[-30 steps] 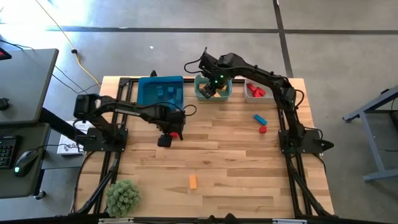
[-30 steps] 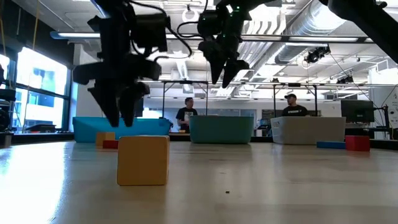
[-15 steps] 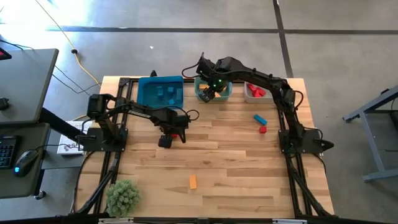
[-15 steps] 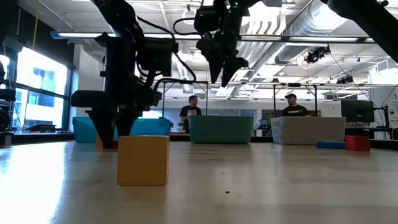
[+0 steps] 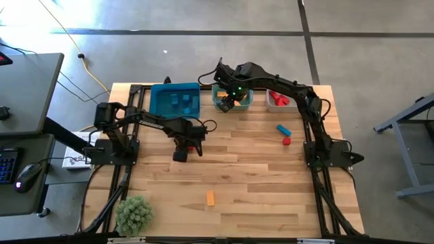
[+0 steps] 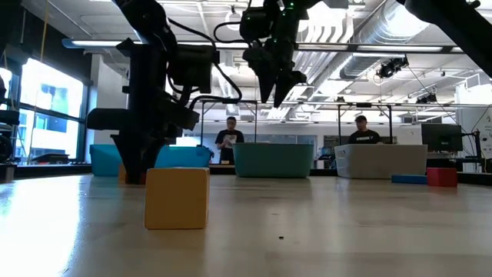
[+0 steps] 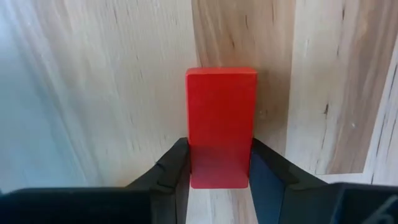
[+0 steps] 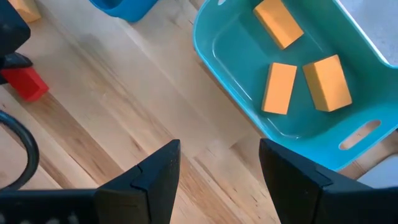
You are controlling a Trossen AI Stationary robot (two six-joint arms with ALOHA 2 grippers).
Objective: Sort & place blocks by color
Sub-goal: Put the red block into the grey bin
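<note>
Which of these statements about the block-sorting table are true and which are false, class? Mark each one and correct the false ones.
1. The left claw has its fingers on either side of a red block. True.
2. The teal bin holds three orange blocks. True.
3. The right claw is gripping an orange block. False: its fingers are open and empty, above the table beside the teal bin.
4. The blue bin is empty. False: blue blocks lie in it.
5. A blue block and a small red block lie on the table near the right arm. True.
</note>
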